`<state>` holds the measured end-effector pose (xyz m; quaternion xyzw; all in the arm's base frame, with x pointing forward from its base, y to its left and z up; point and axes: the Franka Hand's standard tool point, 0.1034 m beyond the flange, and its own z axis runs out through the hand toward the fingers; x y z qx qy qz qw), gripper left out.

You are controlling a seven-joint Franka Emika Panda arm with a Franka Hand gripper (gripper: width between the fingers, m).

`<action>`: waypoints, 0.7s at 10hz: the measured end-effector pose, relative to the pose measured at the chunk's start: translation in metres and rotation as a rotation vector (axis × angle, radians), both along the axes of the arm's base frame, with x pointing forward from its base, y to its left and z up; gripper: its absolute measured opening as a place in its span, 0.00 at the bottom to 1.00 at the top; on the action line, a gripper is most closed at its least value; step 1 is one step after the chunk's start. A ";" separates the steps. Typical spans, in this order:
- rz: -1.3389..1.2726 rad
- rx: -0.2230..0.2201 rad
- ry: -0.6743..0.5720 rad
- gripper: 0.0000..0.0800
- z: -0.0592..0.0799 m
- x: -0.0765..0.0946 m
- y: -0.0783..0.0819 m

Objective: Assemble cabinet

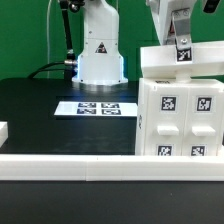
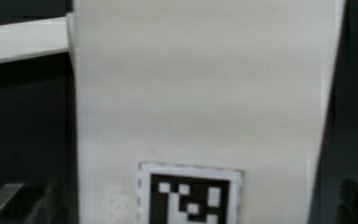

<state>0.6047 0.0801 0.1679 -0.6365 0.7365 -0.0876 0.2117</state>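
Marker board lies flat on the black table, white rail up front, green backdrop, maybe a curtain.

low exterior, wrist close on panel

We read no words or nos. anywhere, only signs: a black triangle sticker on the robot base, b/w square tags on the cabinet, the marker board & the panel above.
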 end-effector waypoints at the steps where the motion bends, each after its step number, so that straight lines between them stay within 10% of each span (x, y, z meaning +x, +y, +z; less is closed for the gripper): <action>1: 0.020 -0.006 -0.009 0.99 0.006 0.001 -0.001; 7: 0.107 -0.017 -0.027 1.00 0.026 0.002 -0.001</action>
